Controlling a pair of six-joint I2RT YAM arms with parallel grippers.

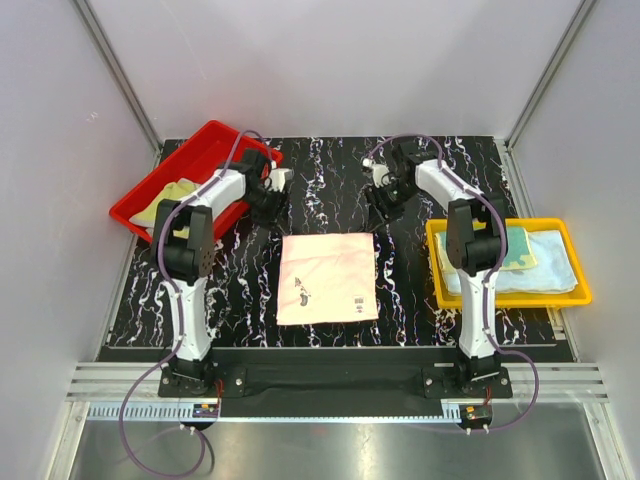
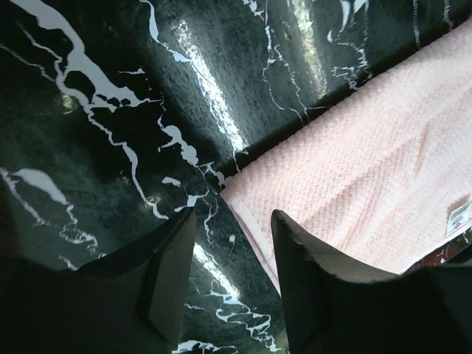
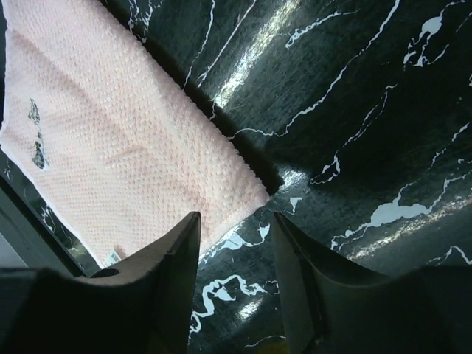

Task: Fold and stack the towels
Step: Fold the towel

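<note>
we see jaws of left gripper (image 2: pixel 230 221) wide, empty, just off far-left corner of pink towel (image 1: pixel 327 277); right gripper (image 3: pixel 236 221) likewise parted, empty, near far-right corner. pink towel flat, mid-table. our worry: uneven corner pinches skew fold; one side missing edge grabs nothing; low approach scrapes table (image 1: pixel 325 185).

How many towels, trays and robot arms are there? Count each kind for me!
Towels: 4 (pink towel, yellow-green towel, teal green towel, pale blue towel)
Trays: 2 (red tray, yellow tray)
Robot arms: 2 (left arm, right arm)
Total: 8
</note>
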